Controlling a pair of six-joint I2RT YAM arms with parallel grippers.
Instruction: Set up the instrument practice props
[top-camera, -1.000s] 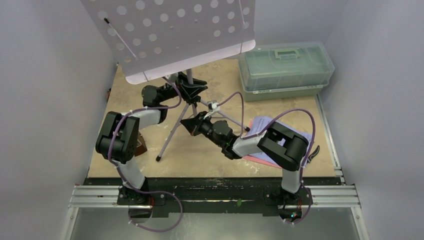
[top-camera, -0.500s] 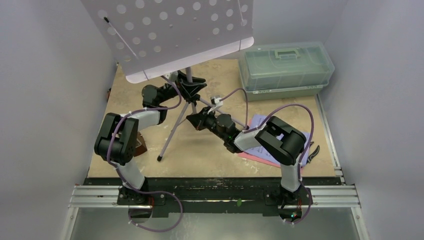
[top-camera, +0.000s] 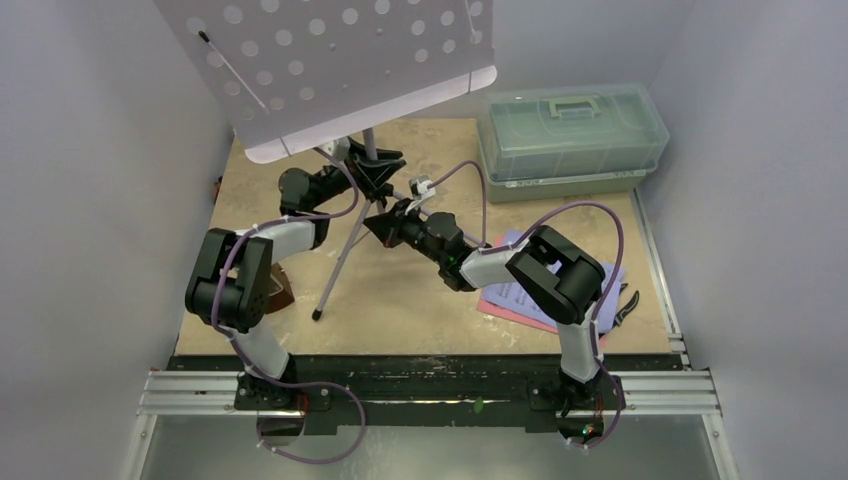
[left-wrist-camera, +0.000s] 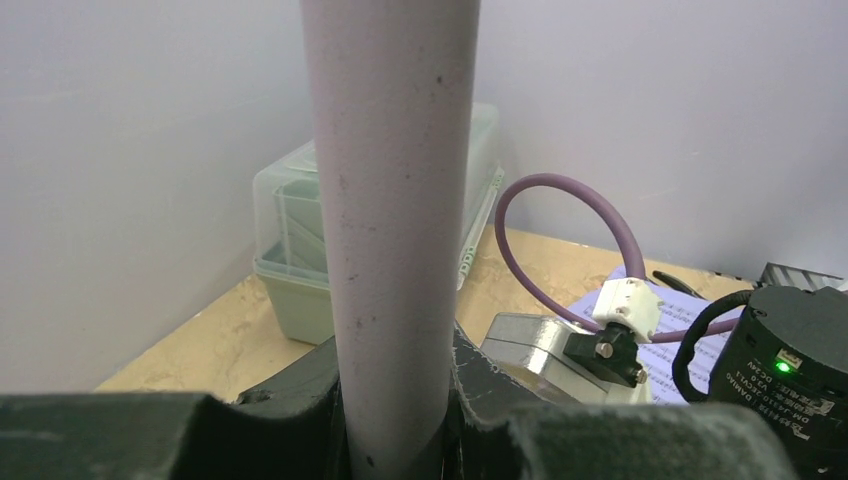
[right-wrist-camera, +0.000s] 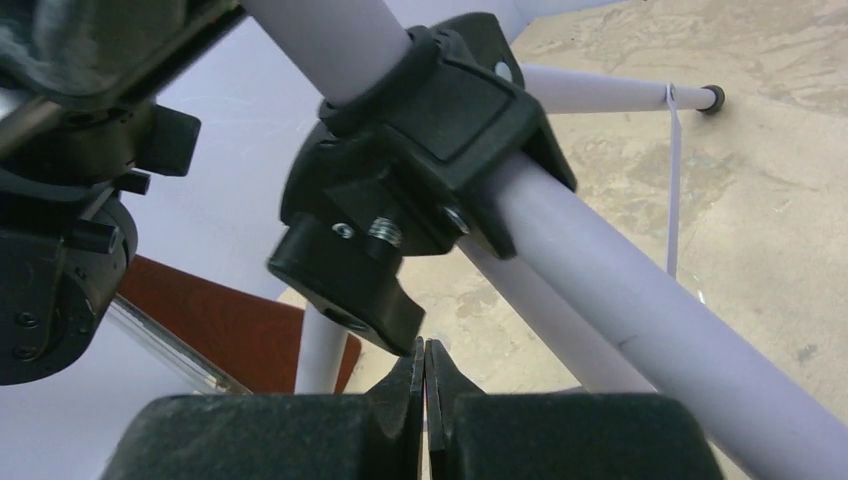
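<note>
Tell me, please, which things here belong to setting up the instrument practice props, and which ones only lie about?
Belong to the job:
- lavender music stand
- pink music sheet
- pale-blue music sheet
- brown metronome, partly hidden

Only lying about:
- translucent green lidded box
- black pliers

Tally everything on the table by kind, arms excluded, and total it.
Lavender perforated music stand on tripod legs: 1
Music sheets, pink sheet and pale-blue sheet: 2
Small brown pyramid metronome: 1
Translucent green lidded box: 1
Small black pliers: 1
Total: 6
</note>
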